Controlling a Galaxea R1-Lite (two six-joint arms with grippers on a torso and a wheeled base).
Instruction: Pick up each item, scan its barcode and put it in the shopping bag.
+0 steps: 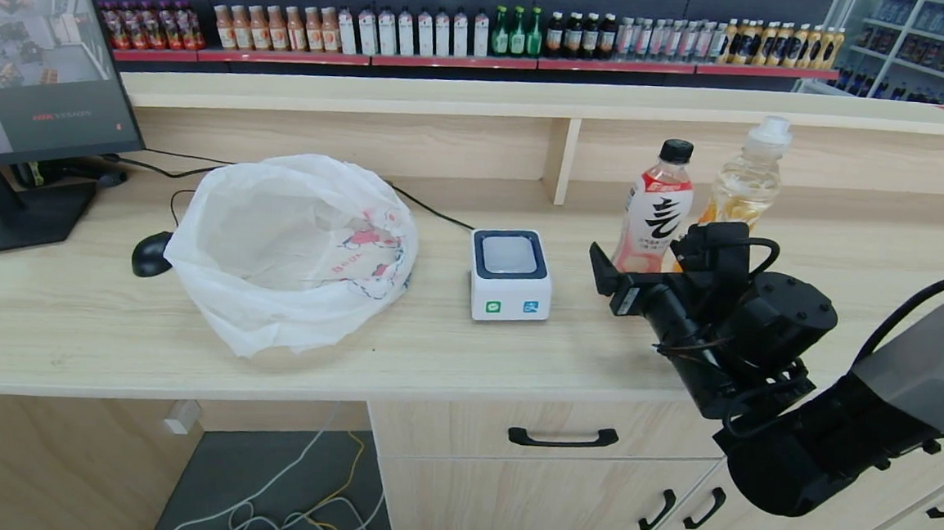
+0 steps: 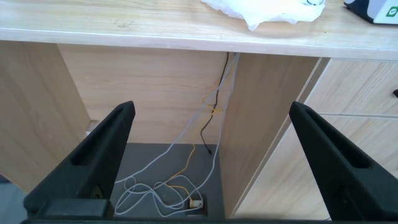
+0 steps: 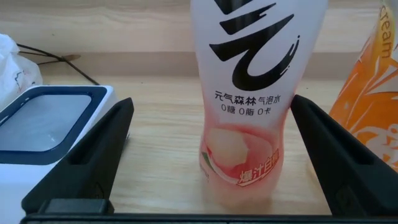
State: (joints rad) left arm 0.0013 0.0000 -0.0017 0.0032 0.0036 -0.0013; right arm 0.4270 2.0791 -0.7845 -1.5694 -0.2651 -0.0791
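1 slim pink plastic bottle [image 1: 653, 219] on the woodgrain counter [image 1: 434, 345] faces the wide-spread right gripper [image 3: 210, 124]; left gripper [image 2: 211, 118] equally wide.

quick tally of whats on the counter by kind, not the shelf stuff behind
bottles: 2, pink bottle and yellow bottle
shopping bag: 1
scanner: 1
mouse: 1
monitor: 1
total: 6

Upright pink bottle [image 1: 654, 215] and yellow bottle [image 1: 746, 179] stand right of scanner [image 1: 511, 274], open bag [image 1: 216, 290] left.
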